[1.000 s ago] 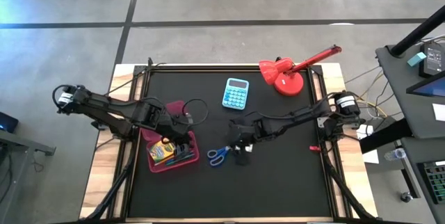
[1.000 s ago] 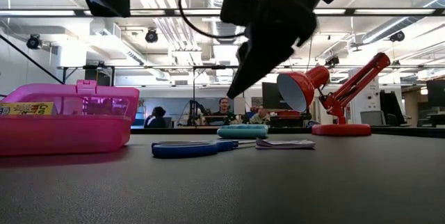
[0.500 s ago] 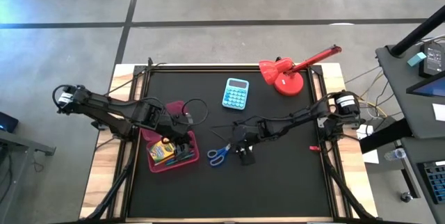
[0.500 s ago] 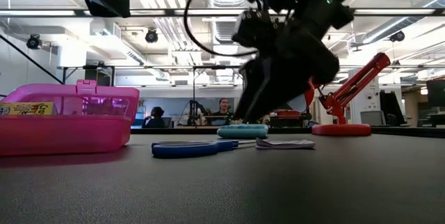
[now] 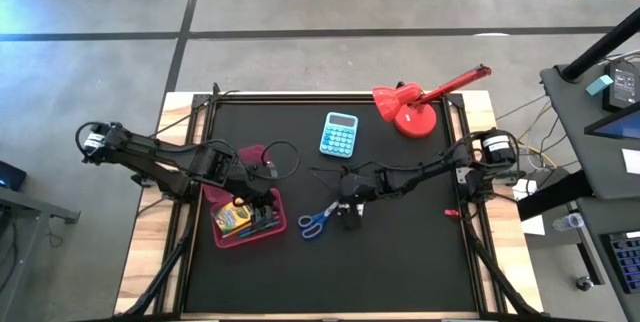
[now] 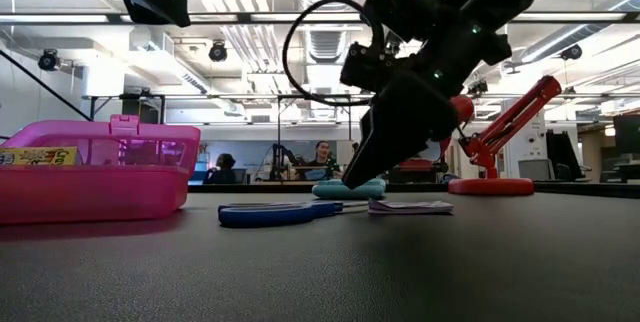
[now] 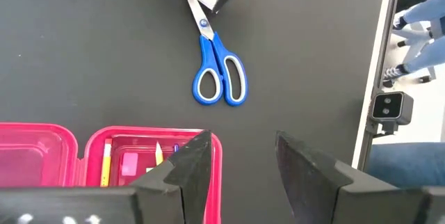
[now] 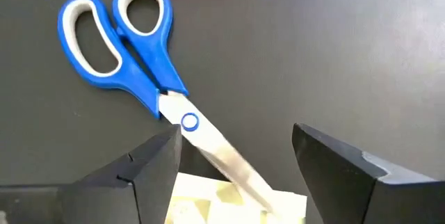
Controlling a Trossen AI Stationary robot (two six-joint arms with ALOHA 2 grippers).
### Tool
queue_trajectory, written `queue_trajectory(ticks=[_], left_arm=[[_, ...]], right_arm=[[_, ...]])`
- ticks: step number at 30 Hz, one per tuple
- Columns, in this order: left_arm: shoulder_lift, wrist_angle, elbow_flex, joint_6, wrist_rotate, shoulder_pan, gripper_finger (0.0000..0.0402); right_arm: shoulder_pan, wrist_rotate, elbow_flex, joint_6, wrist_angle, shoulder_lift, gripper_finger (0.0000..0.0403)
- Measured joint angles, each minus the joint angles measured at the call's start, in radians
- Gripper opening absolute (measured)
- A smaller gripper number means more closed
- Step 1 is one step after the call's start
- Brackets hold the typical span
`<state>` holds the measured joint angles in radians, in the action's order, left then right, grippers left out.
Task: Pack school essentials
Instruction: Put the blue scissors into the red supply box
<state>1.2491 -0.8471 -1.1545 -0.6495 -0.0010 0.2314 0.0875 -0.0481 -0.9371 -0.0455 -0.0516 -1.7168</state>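
I'm looking into a robotics lab, or an open workshop hall much like one. The ceiling [image 6: 230, 42] is bare — exposed ducts, pipes and long strip lights run across it. Past the black-topped bench [image 5: 400, 262], people [image 6: 322, 157] sit at desks among monitors. From above I see a grey concrete floor [image 5: 100, 2] crossed by dark lines, cables [image 5: 530, 152] trailing off the bench's edge, and a side desk [image 5: 600, 102] with equipment — plus a small camera unit [image 7: 389, 105] at the bench rim.
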Motion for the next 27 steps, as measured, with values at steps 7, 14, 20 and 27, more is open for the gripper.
queue_trajectory(ticks=[7,14,20,27], left_arm=[[0.000,0.000,0.000,0.000,0.000,0.000,0.0144],[0.000,0.001,0.000,0.001,0.000,0.000,0.0144],[0.000,0.000,0.000,0.001,0.000,0.001,0.0144],[0.000,0.000,0.000,0.001,0.000,0.001,0.0144]], right_arm=[[-0.001,0.004,-0.006,-0.022,-0.028,-0.022,0.0265],[0.002,0.022,-0.084,-0.058,-0.035,-0.140,0.0263],[0.002,0.022,-0.207,-0.033,0.113,-0.215,0.0254],[0.006,0.035,-0.336,-0.017,0.319,-0.328,0.0170]])
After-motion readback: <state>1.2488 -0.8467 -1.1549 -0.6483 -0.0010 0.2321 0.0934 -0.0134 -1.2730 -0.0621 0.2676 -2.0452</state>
